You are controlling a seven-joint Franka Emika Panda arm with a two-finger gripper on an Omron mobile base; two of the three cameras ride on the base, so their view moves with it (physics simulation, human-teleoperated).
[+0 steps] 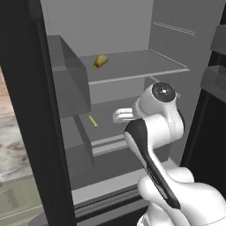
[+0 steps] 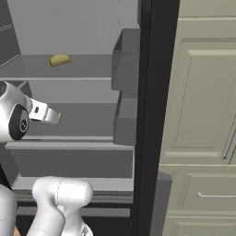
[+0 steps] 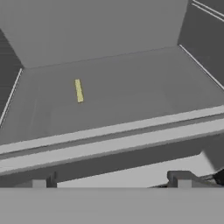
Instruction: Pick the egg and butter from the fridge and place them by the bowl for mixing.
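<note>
1. Hand view looks into the open fridge (image 3: 100, 30), where the butter (image 3: 78, 90), a thin pale-yellow stick, lies flat on a grey shelf (image 3: 131, 87) beyond the shelf's pale front lip.
2. From the pincer (image 3: 111, 181) the stick sits ahead and off to the left as this camera frames it, well apart from both finger tips, with the front lip of the shelf between them.
3. Its long axis runs nearly front to back on the shelf, pointing away from the hand with a slight lean; a grasp across its narrow width would, by this reading, suit jaws set crosswise to that line.
4. Left base view shows the same butter (image 1: 92, 121) on the middle shelf, left of the arm's white wrist, while a chunkier yellow-green folded food item (image 1: 100, 61) rests on the shelf above, which is not the target.
5. Right base view catches the pincer (image 2: 54, 116) reaching in at middle-shelf height, the folded item (image 2: 59, 60) on the upper shelf above it.
6. Jaws stand spread as wide as they go, released and empty, touching nothing.
7. No egg can be made out, and the bowl lies outside these frames; the fetch looks barely begun.
</note>
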